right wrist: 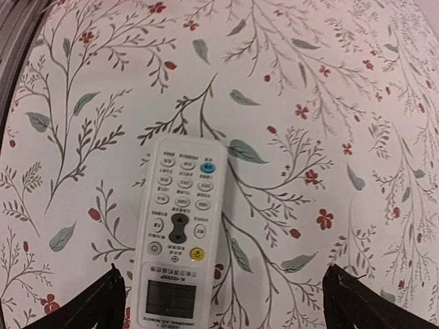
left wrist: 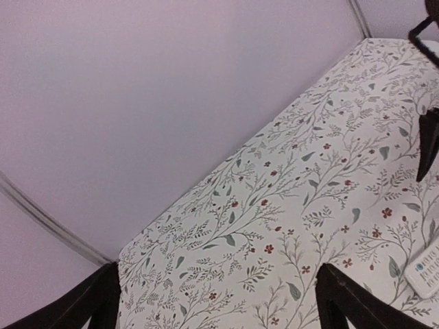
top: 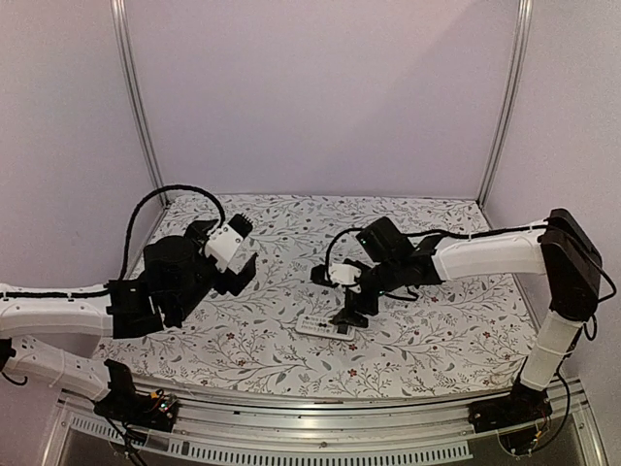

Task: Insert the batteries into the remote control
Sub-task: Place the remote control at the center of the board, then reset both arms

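Observation:
The remote control (top: 323,327) lies flat on the floral cloth, buttons and small screen facing up, near the table's front middle. In the right wrist view the remote control (right wrist: 180,233) sits just left of centre, its screen end nearest the camera. My right gripper (top: 340,297) hovers above it, open, and my right gripper (right wrist: 224,284) has nothing between its fingers. My left gripper (top: 237,255) is off to the left, raised and open; my left gripper (left wrist: 219,288) frames only bare cloth, with a corner of the remote control (left wrist: 426,267) at the right edge. The batteries are out of view.
A floral tablecloth (top: 417,320) covers the table. Lilac walls with metal posts (top: 136,107) close in the back and sides. A metal rail (top: 320,432) runs along the near edge by the arm bases.

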Robot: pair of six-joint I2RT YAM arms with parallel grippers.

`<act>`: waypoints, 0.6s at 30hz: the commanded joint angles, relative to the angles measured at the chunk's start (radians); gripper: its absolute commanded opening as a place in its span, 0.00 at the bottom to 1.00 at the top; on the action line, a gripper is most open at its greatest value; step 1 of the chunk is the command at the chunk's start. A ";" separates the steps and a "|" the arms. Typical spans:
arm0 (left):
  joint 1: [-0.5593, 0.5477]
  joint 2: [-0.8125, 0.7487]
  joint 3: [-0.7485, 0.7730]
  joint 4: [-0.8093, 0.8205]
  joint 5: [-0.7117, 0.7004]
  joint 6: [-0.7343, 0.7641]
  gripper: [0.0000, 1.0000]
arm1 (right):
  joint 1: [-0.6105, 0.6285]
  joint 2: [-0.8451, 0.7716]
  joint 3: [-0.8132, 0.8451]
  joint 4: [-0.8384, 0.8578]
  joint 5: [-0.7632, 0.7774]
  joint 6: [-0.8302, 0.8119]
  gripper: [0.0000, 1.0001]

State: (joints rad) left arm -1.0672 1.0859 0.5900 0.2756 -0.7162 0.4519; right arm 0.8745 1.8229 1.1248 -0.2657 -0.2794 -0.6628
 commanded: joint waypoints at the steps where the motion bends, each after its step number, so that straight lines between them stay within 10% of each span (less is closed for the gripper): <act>1: 0.189 -0.044 0.063 0.014 0.008 -0.202 1.00 | -0.168 -0.163 0.027 0.205 0.012 0.332 0.99; 11: 0.775 -0.037 0.054 -0.083 0.338 -0.661 1.00 | -0.656 -0.496 -0.426 0.450 0.224 0.980 0.99; 18: 1.016 0.136 0.052 -0.100 0.468 -0.839 1.00 | -0.773 -0.720 -0.667 0.467 0.492 1.087 0.99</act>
State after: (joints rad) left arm -0.1085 1.1591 0.6449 0.2100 -0.3538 -0.2615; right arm 0.1005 1.1835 0.5228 0.1589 0.0277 0.3096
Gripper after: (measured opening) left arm 0.996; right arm 0.989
